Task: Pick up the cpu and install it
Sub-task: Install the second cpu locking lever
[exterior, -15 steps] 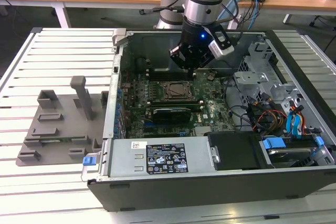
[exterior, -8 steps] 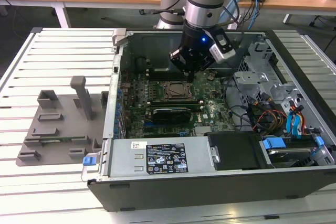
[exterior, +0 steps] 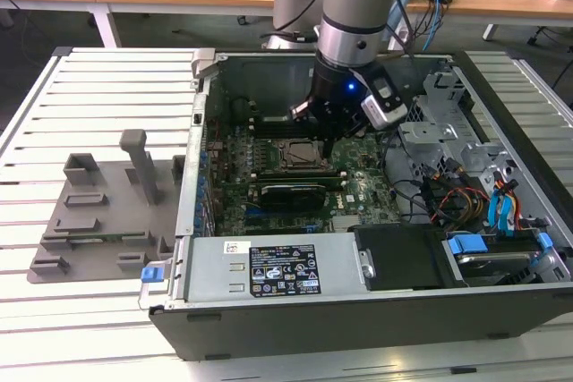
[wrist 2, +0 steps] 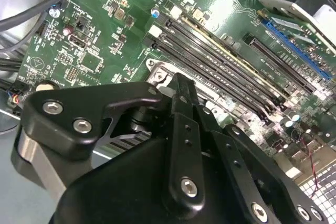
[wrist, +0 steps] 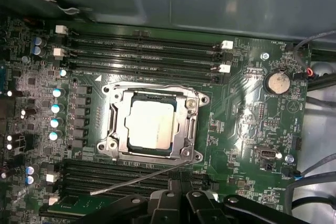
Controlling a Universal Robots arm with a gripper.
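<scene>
The cpu point(wrist: 152, 124), a small square chip with a pale silvery top, lies flat inside the metal-edged socket frame point(wrist: 115, 129) on the green motherboard point(wrist: 247, 108). In the exterior view the cpu point(exterior: 296, 151) shows as a small square in the open computer case. My gripper point(wrist: 181, 190) hovers just above the board beside the socket, next to the edge where a thin metal lever point(wrist: 136, 178) lies out at a slant. Its black fingers point(wrist 2: 178, 85) stand together with nothing between them. The gripper point(exterior: 329, 136) hangs to the exterior view's right of the socket.
Memory slots point(wrist: 142, 56) run along both sides of the socket. The case point(exterior: 358, 319) has drive bays and cables point(exterior: 466, 194) at the exterior view's right. A grey fixture tray point(exterior: 89, 212) with upright blocks sits on the slatted table to the exterior view's left.
</scene>
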